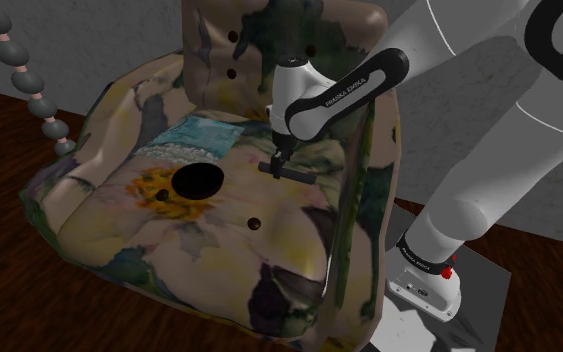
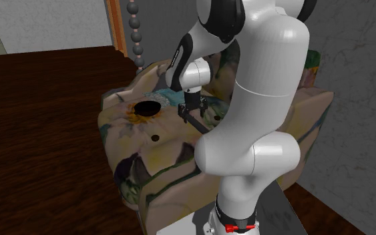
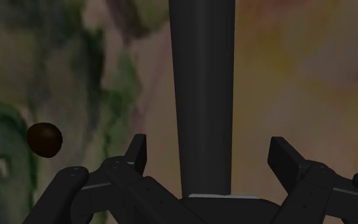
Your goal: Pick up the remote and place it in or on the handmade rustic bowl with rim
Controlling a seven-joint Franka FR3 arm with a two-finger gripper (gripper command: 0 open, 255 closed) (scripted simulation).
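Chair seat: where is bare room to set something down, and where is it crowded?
Bare: the seat front, between the bowl and the front edge. Crowded: near the backrest, where the open gripper straddles the remote.

One remote (image 1: 295, 173), one black bowl (image 1: 197, 181), one floral armchair (image 1: 219, 250)

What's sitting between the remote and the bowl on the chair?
Nothing. In the shoulder view, the stretch between the remote and the black bowl is bare floral cushion.

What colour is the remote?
Dark grey, almost black. The remote shows best in the wrist view.
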